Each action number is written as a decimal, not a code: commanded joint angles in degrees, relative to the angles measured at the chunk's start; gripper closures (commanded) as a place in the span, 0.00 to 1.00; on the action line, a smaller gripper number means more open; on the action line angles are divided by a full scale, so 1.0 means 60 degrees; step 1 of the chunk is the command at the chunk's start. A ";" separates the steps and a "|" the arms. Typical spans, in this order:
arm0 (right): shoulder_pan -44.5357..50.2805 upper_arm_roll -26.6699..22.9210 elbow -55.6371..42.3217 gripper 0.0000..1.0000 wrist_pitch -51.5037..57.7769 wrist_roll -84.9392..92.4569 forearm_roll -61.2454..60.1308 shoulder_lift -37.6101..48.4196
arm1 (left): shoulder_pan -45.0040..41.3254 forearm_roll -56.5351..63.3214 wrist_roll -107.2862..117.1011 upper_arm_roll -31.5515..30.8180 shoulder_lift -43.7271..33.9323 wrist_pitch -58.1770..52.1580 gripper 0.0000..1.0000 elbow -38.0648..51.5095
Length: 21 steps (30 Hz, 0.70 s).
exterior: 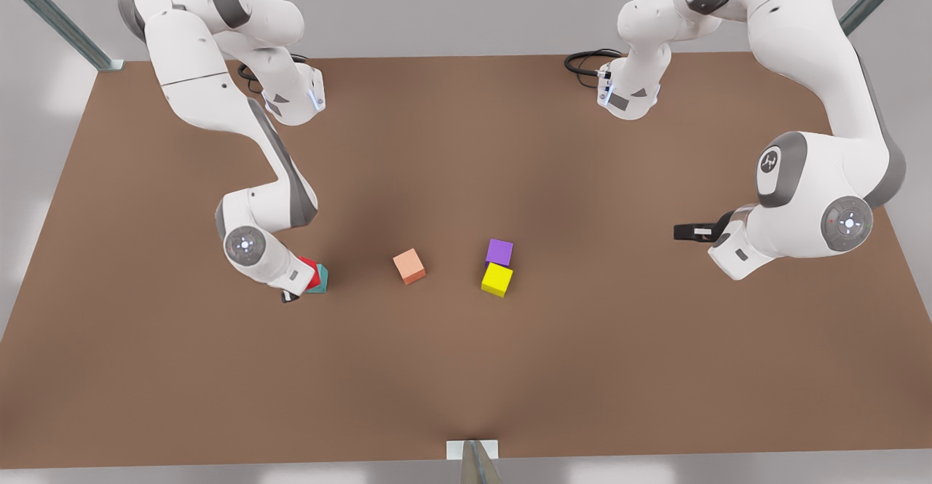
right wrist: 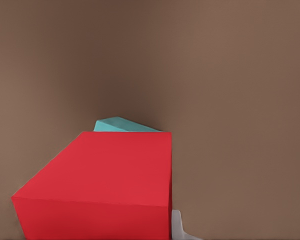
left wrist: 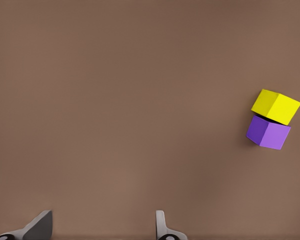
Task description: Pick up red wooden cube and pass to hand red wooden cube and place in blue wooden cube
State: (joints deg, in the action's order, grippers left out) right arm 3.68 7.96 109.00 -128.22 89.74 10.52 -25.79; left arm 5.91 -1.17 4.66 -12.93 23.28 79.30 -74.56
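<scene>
Three loose cubes, salmon (exterior: 409, 266), purple (exterior: 499, 252) and yellow (exterior: 496, 279), lie between the right tool (exterior: 300, 287) pinching the red wooden cube (exterior: 310, 271) above the blue wooden cube (exterior: 320, 279) and the spread, waiting left tool (exterior: 684, 232).

A robot test cell in simulation: 2 white Franka arms (exterior: 218, 91) stand over a bare brown tabletop (exterior: 466, 367), metal frame struts (exterior: 54, 14) cross the corners, plain grey walls sit behind, and small coloured cubes (exterior: 497, 279) are scattered about.
</scene>
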 commanded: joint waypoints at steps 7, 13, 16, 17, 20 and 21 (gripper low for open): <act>0.0001 -0.0009 0.0173 0.36 -0.0368 -0.0411 0.0196 0.0006 | 0.0012 0.0005 -0.0044 0.0001 -0.0012 -0.0018 0.00 0.0004; 0.0001 -0.0009 0.0173 0.00 -0.0500 -0.0426 0.0196 -0.0052 | 0.0012 0.0005 -0.0044 0.0001 -0.0012 -0.0018 0.00 0.0004; 0.0016 -0.0023 0.0173 0.00 -0.0456 -0.0309 0.0386 0.0064 | 0.0012 0.0005 -0.0044 -0.0013 -0.0012 -0.0018 0.00 0.0004; 0.0016 -0.0009 0.0173 0.00 -0.0412 -0.0309 0.0517 0.0094 | 0.0012 0.0005 -0.0044 0.0001 -0.0012 -0.0018 0.00 0.0004; 0.0133 -0.0009 0.0261 0.00 -0.0383 -0.0294 0.0693 0.0182 | 0.0012 0.0005 -0.0044 0.0001 -0.0012 -0.0018 0.00 0.0004; 0.0133 -0.0009 0.0305 0.00 -0.0397 -0.0294 0.0898 0.0211 | 0.0012 0.0005 -0.0044 0.0001 -0.0012 -0.0018 0.00 0.0004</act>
State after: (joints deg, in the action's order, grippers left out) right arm 4.39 7.90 110.77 -135.83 87.69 14.84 -24.66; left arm 5.97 -1.17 4.48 -12.90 23.28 79.21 -74.56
